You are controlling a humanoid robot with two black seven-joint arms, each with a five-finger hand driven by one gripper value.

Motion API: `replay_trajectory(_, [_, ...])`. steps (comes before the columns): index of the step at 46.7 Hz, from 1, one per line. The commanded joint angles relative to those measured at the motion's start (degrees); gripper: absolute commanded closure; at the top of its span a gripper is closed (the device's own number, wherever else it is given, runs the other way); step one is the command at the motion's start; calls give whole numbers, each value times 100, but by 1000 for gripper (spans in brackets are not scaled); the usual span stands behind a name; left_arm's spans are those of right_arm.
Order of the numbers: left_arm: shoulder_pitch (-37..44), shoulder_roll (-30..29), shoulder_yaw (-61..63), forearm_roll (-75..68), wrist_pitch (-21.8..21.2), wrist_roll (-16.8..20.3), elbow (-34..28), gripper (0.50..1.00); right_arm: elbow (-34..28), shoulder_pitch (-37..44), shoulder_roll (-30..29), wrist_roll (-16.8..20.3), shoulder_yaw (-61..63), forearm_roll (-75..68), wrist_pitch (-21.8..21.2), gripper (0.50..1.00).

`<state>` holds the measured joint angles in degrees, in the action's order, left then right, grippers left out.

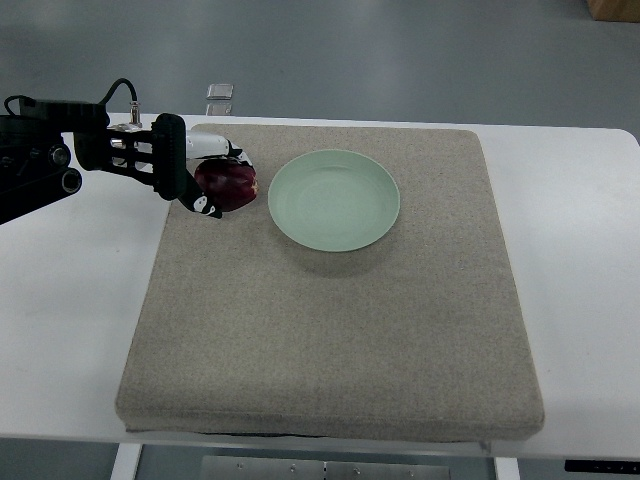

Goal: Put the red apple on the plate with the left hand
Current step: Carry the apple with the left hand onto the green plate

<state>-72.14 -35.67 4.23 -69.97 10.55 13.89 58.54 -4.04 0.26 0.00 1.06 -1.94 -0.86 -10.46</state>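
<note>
No readable text anywhere as far as I can see; no labels, brands or numbers on the plate (334, 200), the mat (330, 330) or the white surface (570, 250).

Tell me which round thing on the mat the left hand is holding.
The red apple: the left hand grips it at the mat's far-left part. The green plate beside it sits untouched.

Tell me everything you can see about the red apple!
The red apple is round, dark red and a bit shiny. The robot's left hand wraps its fingers around it from the left. It sits over the grey mat, just left of the pale green plate, not on it yet. Whether it touches the mat is unclear.
</note>
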Motion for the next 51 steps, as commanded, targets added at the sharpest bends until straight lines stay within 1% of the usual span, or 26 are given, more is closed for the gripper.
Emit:
replay_trajectory(1, [-64, 217, -80, 36, -18, 9, -88, 862, 0, 0, 0, 0, 0, -2, 0, 568])
replay_trajectory(9, [-29, 648, -265, 80, -317, 9, -483, 844, 0, 0, 0, 0, 0, -2, 0, 570])
replay_trajectory(23, [24, 1158, -406, 107, -343, 9, -545, 842, 0, 0, 0, 0, 0, -2, 0, 568])
replay_trajectory(30, [94, 1422, -406, 107, -396, 9, -729, 842, 0, 0, 0, 0, 0, 7, 0, 568])
replay_trajectory(36, [208, 1712, -415, 115, -510, 9, -1019, 812, 0, 0, 0, 0, 0, -2, 0, 570])
replay_trajectory(39, [288, 1861, -415, 115, -554, 9, -1160, 806, 0, 0, 0, 0, 0, -2, 0, 570])
replay_trajectory(51, [411, 2046, -555, 115, -572, 0, -1327, 806, 0, 0, 0, 0, 0, -2, 0, 568])
